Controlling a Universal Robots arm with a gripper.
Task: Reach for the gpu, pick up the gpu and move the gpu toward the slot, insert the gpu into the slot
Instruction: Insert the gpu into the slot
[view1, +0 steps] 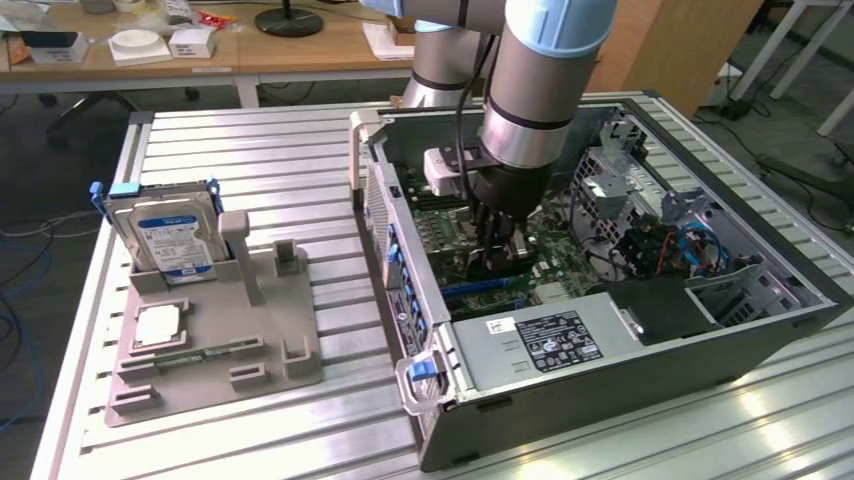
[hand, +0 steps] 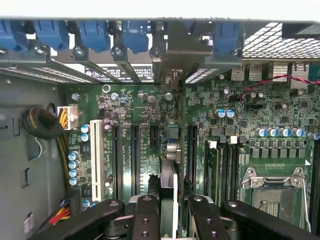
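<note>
Gripper: black two-fingered gripper (hand: 169, 210) clamped on thin dark gpu card (hand: 169, 187), edge-on.
Position: over green motherboard (hand: 150, 115) inside open grey computer case (view1: 747, 330).

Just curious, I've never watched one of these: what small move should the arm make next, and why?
Probably a gentle push straight down. The tool grips the card edge-on, standing upright over a slot on the green board inside the computer case.

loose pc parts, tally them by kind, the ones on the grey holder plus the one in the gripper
hard drive: 1
processor chip: 1
memory stick: 1
gpu: 1
total: 4
</note>
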